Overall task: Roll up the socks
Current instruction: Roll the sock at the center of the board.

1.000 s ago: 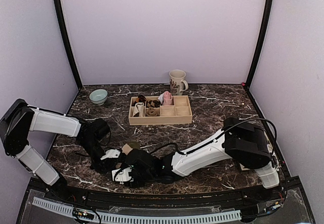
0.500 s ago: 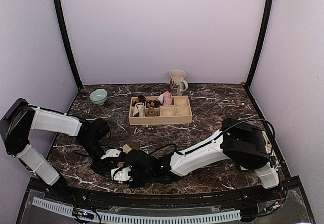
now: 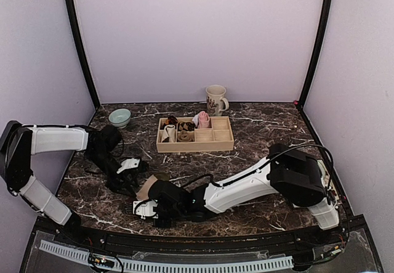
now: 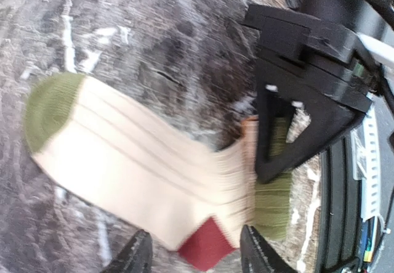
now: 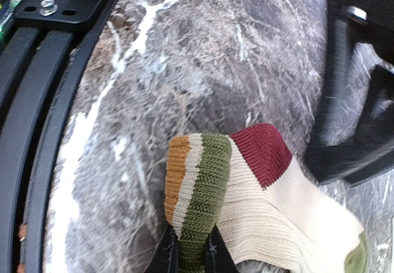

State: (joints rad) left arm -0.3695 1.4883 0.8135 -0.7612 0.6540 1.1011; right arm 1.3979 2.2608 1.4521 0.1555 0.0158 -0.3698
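Right wrist: right fingers (image 5: 166, 257) pinch tan sock (image 5: 271, 205) at cuff

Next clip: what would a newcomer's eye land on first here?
A cream sock with a green toe, red heel and striped cuff lies flat near the front edge of the dark marble table. The right end effector pinches the cuff, while the left end effector hangs open above the heel. Farther back sits a wooden tray holding small rolled bundles.
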